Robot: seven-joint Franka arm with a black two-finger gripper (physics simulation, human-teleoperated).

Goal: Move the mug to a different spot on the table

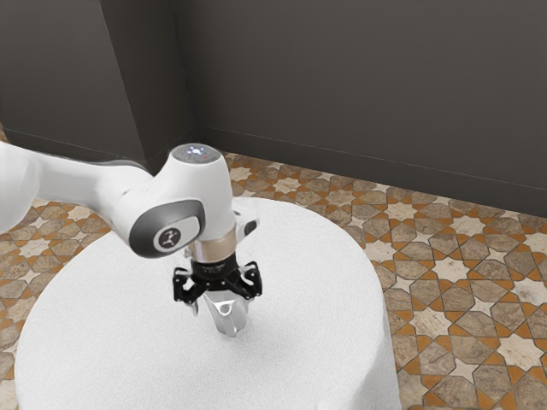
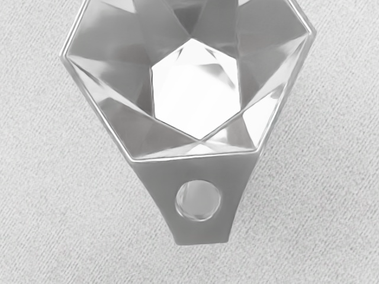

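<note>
A faceted silver mug stands about the middle of the round white table, well in from every edge. The black gripper hangs straight down over its rim. From above, the mug's handle with its round hole juts over the cloth; whether the gripper grasps the mug, I cannot tell.

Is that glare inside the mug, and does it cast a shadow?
Wrist view: the mug has a near-white bottom and facets alternating light and dark grey; the table around it is evenly lit, with no distinct shadow. Exterior view: the mug glints pale on the white top.
</note>
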